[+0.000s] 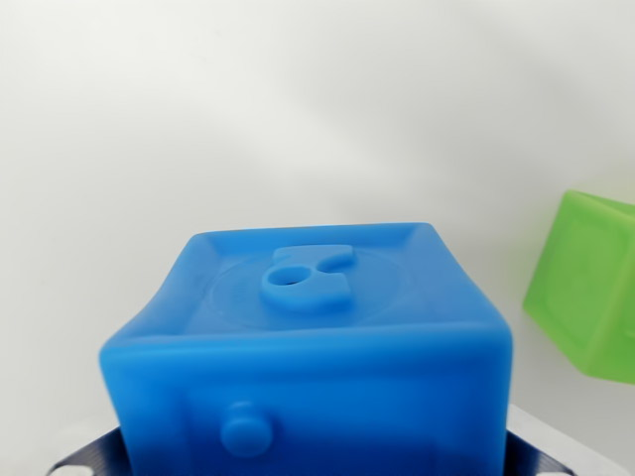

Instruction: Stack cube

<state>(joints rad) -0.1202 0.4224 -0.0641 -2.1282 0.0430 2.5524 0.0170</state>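
Blue cube [317, 347] carried, claw [317, 458] gripping it.
Soft sides bulge; it could land skewed on the green cube [587, 288].

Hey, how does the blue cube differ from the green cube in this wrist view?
The blue cube fills the lower middle of the wrist view, close to the camera; the green cube sits at the wrist view's right, cut off by the edge. The blue one shows a raised figure with a hole on its top face and a round knob on its front; the green one shows only a framed, recessed side. Both look like soft, rounded toy blocks against a white background.
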